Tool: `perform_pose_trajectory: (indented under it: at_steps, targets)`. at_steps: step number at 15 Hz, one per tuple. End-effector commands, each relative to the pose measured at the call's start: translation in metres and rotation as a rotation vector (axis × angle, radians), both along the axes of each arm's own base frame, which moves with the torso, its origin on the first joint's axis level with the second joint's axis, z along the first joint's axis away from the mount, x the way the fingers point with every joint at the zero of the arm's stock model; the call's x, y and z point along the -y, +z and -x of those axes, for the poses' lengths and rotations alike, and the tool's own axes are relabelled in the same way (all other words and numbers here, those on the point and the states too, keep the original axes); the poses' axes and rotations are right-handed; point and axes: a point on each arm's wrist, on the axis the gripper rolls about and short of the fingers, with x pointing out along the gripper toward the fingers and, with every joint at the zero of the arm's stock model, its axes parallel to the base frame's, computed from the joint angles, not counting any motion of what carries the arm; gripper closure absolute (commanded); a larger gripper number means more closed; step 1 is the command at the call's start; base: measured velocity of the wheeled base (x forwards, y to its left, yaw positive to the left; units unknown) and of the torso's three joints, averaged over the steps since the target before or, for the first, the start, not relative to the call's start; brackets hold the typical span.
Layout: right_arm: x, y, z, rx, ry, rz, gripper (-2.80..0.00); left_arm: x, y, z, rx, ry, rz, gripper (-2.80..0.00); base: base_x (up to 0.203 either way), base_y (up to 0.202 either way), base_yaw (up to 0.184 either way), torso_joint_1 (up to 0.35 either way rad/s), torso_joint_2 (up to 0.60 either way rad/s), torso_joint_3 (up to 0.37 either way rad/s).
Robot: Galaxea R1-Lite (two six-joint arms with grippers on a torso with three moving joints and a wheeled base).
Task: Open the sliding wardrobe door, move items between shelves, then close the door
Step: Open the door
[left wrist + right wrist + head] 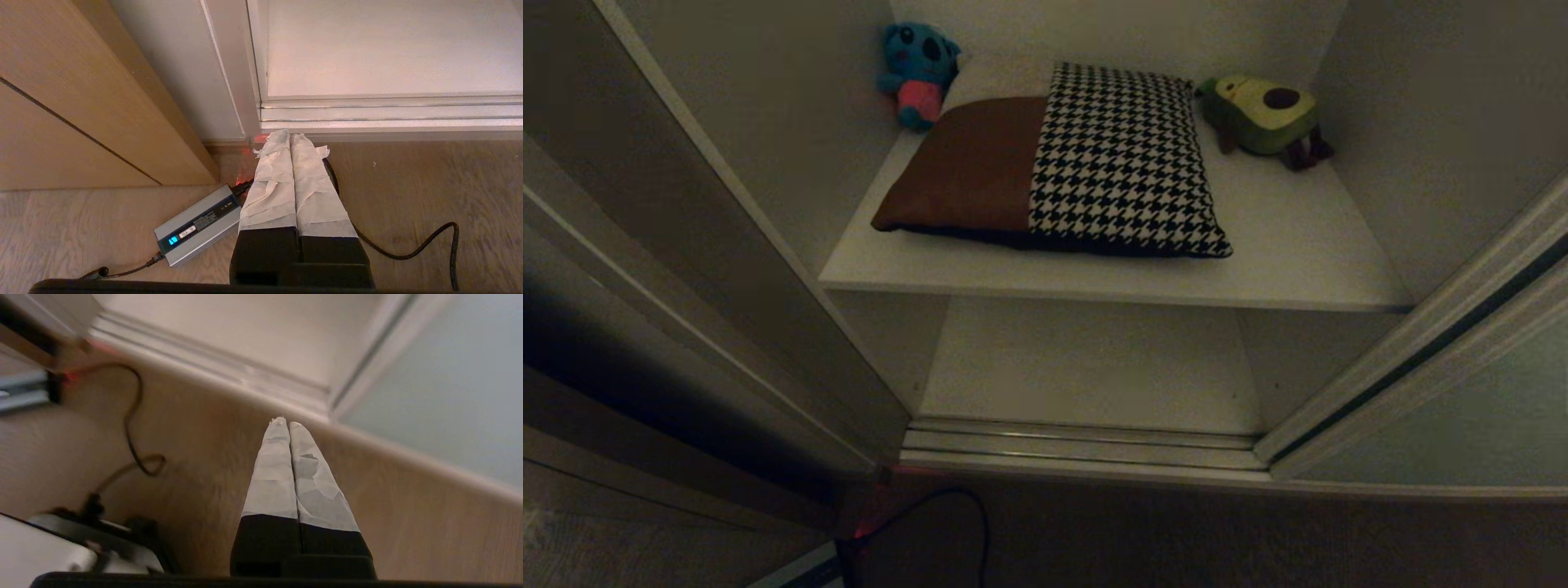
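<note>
Inside the open wardrobe the cushion (1054, 159) is lying on the upper shelf (1282, 261), and your right gripper (284, 424), closed and empty, is pointing near the sliding door (441, 384), risking bumping its frame.

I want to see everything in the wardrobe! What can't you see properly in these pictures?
- Head view: the cushion hides its own underside and the shelf beneath it.
- Head view: the back of the lower shelf is hidden by the shelf above.
- Head view: the sliding door is cut off by the picture's edge.
- Head view: neither tool shows.
- Right wrist view: blurred, so the dark things near the cable can't be told.
</note>
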Motion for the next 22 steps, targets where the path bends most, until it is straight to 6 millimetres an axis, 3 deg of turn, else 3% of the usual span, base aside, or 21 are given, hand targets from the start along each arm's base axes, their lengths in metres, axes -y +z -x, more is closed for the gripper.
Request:
perform_pose_trajectory:
  at_steps: [1, 7, 10, 14, 22]
  targets:
    - [-0.001, -0.033, 0.012, 0.008, -0.043, -0.001, 0.0, 0.0, 0.0, 0.0, -0.001, 0.0, 0.0, 0.0, 0.0, 0.0, 0.0, 0.0, 0.0, 0.0]
    - [0.001, -0.079, 0.03, 0.114, -0.088, -0.081, 0.0, 0.0, 0.0, 0.0, -0.001, 0.0, 0.0, 0.0, 0.0, 0.0, 0.0, 0.0, 0.0, 0.0]
    - [0.003, -0.102, 0.019, 0.11, -0.164, -0.113, 0.0, 0.0, 0.0, 0.0, 0.0, 0.0, 0.0, 0.0, 0.0, 0.0, 0.0, 0.0, 0.0, 0.0]
    - [0.004, -0.105, 0.008, 0.268, -0.198, -0.142, 0.0, 0.0, 0.0, 0.0, -0.001, 0.0, 0.0, 0.0, 0.0, 0.0, 0.0, 0.0, 0.0, 0.0]
    - [0.005, -0.113, 0.008, 0.204, -0.238, -0.049, 0.0, 0.0, 0.0, 0.0, 0.001, 0.0, -0.001, 0.0, 0.0, 0.0, 0.0, 0.0, 0.0, 0.0]
